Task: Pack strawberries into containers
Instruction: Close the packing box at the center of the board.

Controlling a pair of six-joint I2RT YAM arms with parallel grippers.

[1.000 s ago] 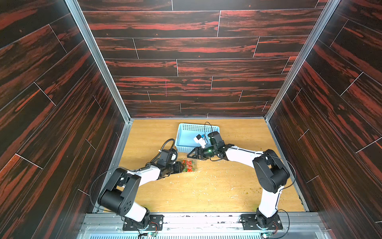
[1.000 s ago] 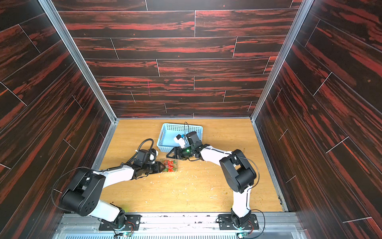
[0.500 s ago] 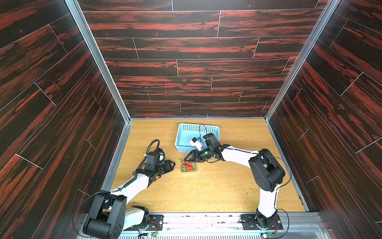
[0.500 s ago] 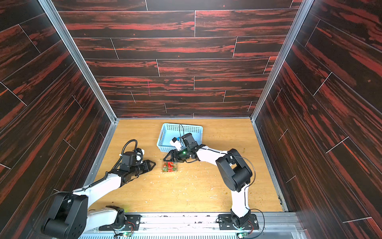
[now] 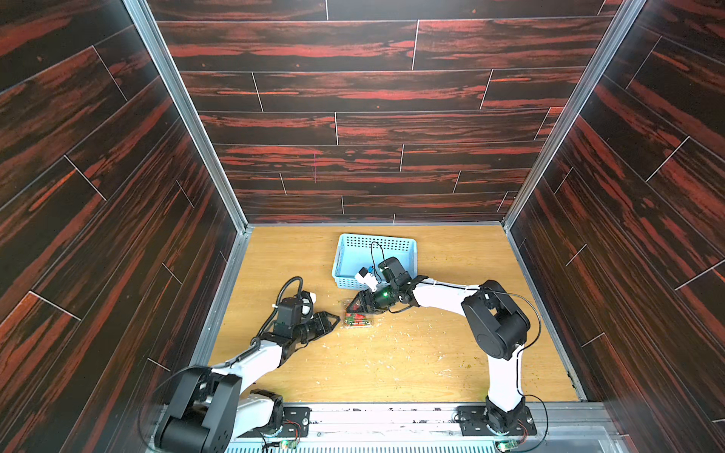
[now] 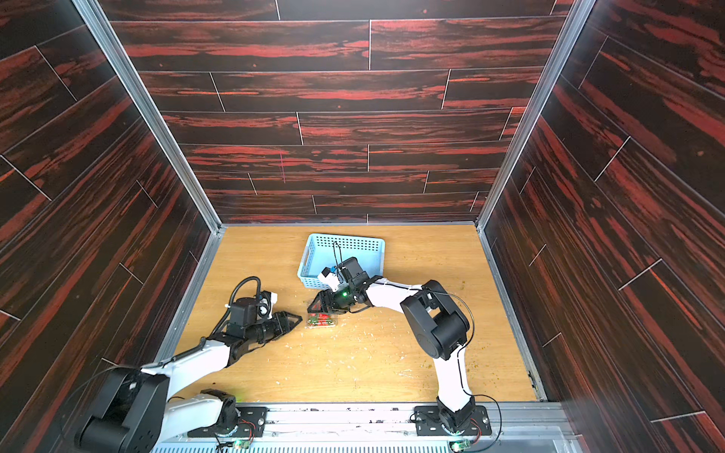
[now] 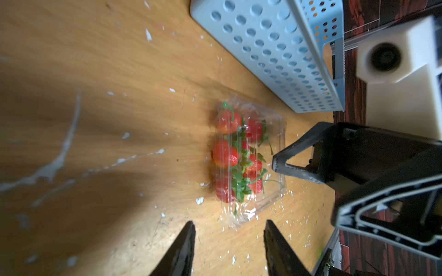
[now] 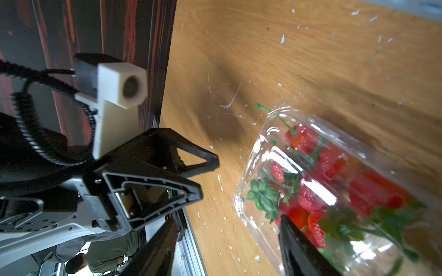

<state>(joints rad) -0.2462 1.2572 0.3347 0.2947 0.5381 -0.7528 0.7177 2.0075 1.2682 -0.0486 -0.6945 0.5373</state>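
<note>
Strawberries [image 7: 229,155] are lying inside the closed clamshell [image 7: 283,138] on the counter [image 7: 119,71] beside the blue basket [image 7: 275,47]; left pincer [image 7: 229,223] is hovering spread nearby, right pincer [image 8: 227,218] is hanging spread over its edge.

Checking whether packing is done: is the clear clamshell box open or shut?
Shut. The clamshell box has its clear lid folded down over the strawberries, seen in both wrist views. Latched or not, cannot tell.

One clear clamshell box [image 7: 242,216], about seven strawberries [image 7: 224,154], one light blue basket [image 7: 275,55].
</note>
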